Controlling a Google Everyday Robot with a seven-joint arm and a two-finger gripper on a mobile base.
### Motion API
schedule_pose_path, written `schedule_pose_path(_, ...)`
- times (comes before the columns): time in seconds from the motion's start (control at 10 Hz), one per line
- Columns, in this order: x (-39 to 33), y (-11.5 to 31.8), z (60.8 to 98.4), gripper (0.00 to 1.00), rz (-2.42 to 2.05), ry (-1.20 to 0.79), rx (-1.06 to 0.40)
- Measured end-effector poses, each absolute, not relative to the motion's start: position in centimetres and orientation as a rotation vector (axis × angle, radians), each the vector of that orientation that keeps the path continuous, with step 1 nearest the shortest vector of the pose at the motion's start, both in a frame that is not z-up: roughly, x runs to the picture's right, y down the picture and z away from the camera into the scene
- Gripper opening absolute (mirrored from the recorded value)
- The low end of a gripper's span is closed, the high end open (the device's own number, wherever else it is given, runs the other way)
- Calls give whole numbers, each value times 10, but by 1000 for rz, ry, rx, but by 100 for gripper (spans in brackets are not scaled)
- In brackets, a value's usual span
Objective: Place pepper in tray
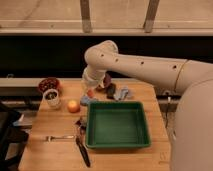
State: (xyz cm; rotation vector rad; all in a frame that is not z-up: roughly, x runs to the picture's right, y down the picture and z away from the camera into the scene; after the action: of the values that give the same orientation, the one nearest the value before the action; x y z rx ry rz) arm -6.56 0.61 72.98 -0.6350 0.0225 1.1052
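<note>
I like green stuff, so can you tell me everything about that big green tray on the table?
The tray is a deep green rectangle that looks like plastic, with a raised rim all around. It sits flat on the wooden table, near the front right. Nothing can be seen inside it. A dark utensil lies just off its left edge. The gripper hangs beyond its back left corner, not touching it.
</note>
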Motion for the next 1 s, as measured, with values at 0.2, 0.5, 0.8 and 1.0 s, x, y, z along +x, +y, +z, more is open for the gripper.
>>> schedule_pose_path(0.2,-50,33,724,0,1136,104,-669)
schedule_pose_path(0.5,-25,86,719,0,1200,273,-744)
schedule_pose_path(0.8,-16,124,721,3,1226,393,-815)
schedule_pose_path(1.0,-17,123,721,8,1227,388,-815)
